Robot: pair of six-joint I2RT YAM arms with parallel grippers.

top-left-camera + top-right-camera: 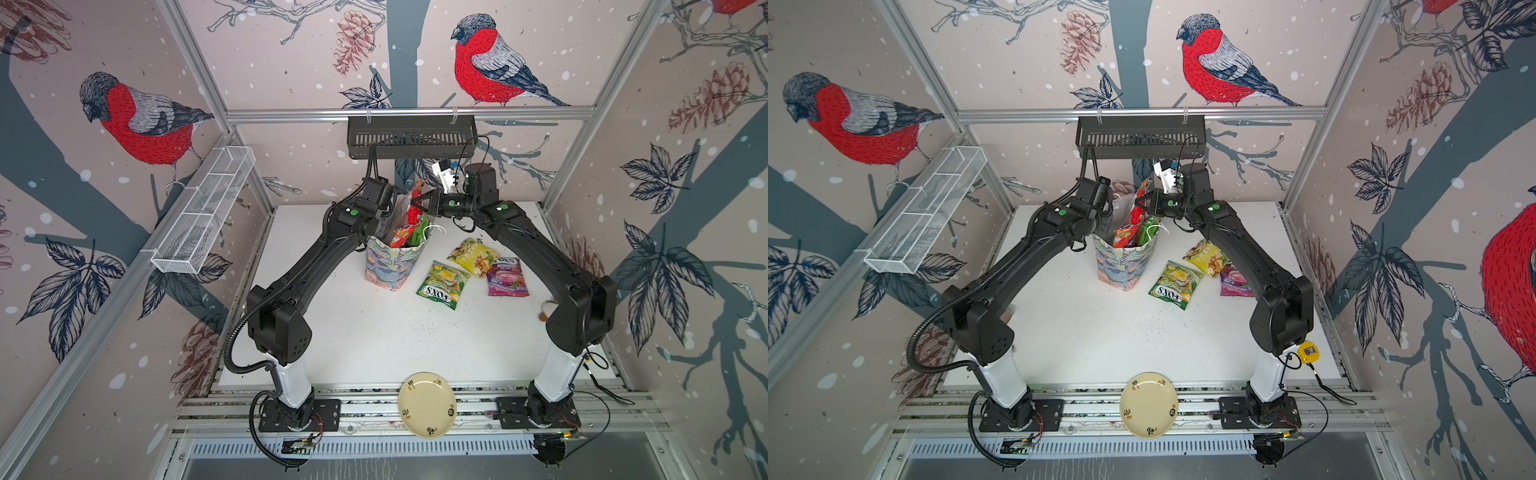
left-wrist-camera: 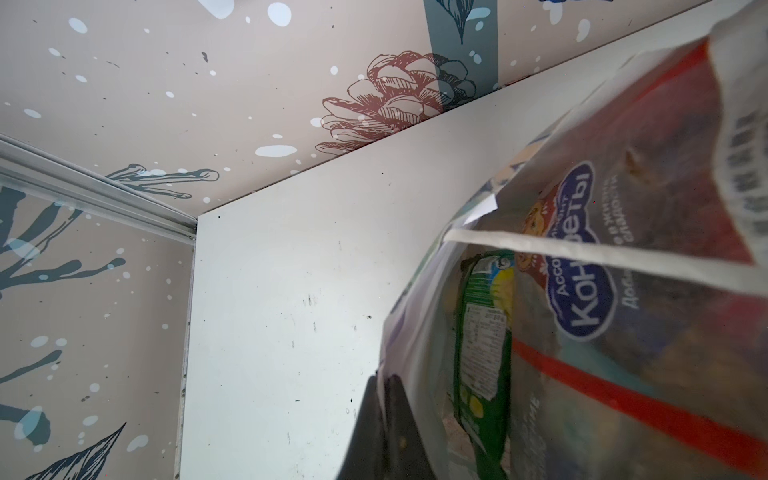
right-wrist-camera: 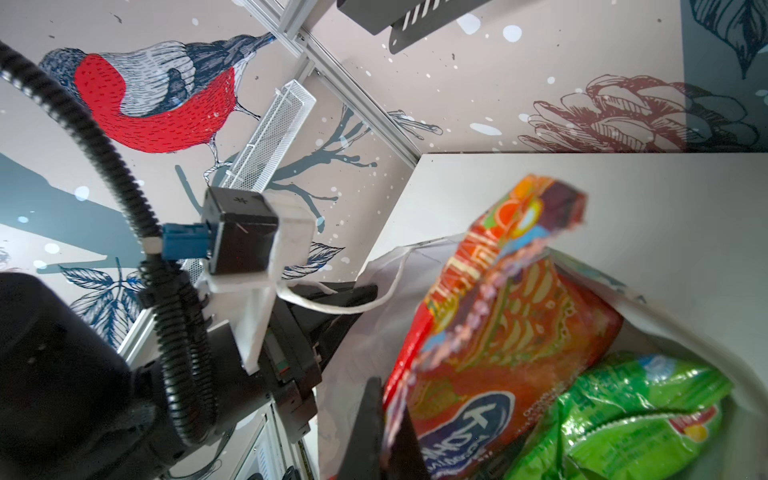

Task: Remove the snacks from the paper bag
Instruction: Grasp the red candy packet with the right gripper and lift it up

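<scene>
Right end effector [image 1: 415, 204] tight on red packet [image 1: 414, 219] in paper bag [image 1: 388, 270]

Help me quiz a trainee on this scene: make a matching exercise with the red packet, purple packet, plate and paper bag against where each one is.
Things:
1 red packet
2 purple packet
3 plate
4 paper bag

Places:
A flat on the table
B upright, rim held by the left gripper
C on the front rails
D sticking out of the bag, gripped by the right gripper

Pairs: 1-D, 2-A, 3-C, 4-B
</scene>
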